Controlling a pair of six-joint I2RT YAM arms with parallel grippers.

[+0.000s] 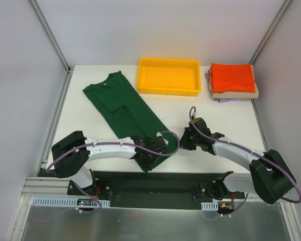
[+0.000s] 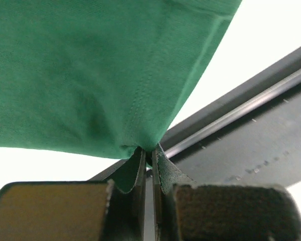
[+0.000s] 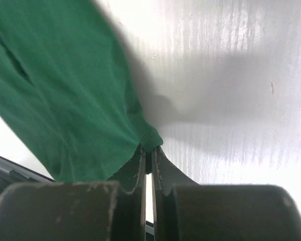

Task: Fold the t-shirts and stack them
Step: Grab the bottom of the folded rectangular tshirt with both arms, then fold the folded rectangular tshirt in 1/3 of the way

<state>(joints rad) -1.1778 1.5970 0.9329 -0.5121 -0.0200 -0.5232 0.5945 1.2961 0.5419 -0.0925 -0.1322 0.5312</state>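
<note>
Left gripper [image 2: 148,150] and right gripper [image 3: 148,150] each pinch a hem corner of the green shirt [image 1: 123,108], apparently folded lengthwise; cross-folding and adding it to the stack [image 1: 233,80] remain.

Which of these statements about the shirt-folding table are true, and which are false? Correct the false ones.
1. The left gripper and the right gripper are both shut on the green t-shirt. True.
2. The orange-red shirt lies inside the yellow tray. False: it tops a folded pile to the right of the tray.
3. The green t-shirt's collar is at its far end, and the grippers are at its near end. True.
4. The green t-shirt is spread flat with both sleeves out. False: it is folded lengthwise into a narrow strip.
</note>
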